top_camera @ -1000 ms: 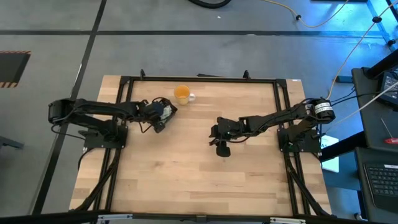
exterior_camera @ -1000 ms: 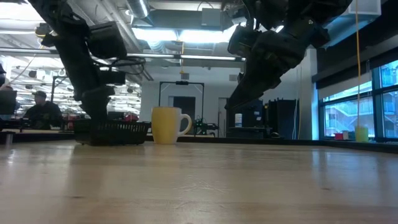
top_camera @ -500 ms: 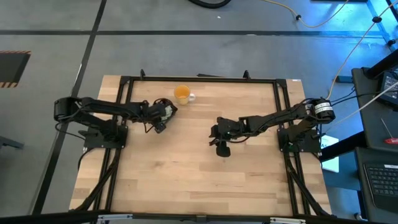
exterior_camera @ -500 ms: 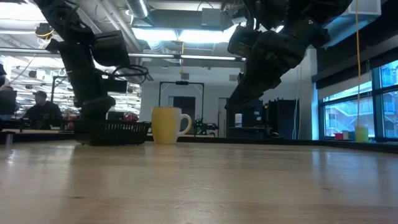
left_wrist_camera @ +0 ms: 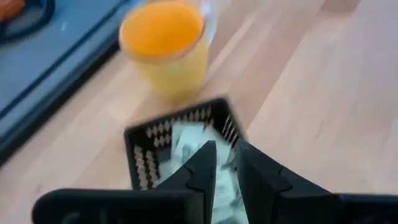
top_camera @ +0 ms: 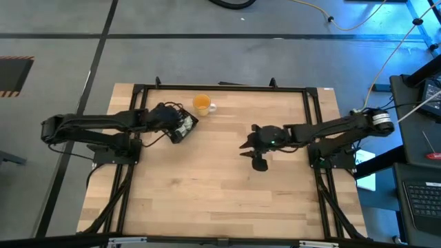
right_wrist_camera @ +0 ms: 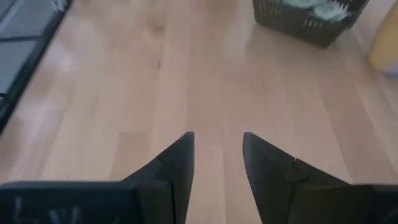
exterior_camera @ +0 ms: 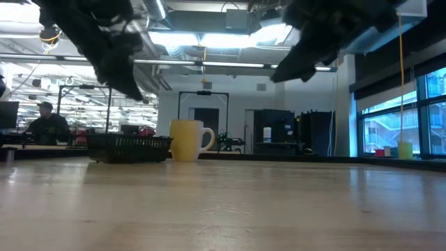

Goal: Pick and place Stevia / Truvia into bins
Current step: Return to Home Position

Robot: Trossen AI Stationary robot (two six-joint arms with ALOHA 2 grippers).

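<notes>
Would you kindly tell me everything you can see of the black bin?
The bin is a small, shallow black tray with low lattice walls, plastic by its look. It sits flat on the left side of the wooden table, close to the orange cup and seemingly just apart from it. Pale green and white packets lie heaped inside. The left gripper hangs above it, clear of the rim.

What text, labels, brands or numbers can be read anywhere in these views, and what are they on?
No text can be read in any view.
Stevia sachets in the black tray: the print is too blurred to read.
Orange cup: no marking shows.
Striped floor marking: stripes only, no words.
</notes>
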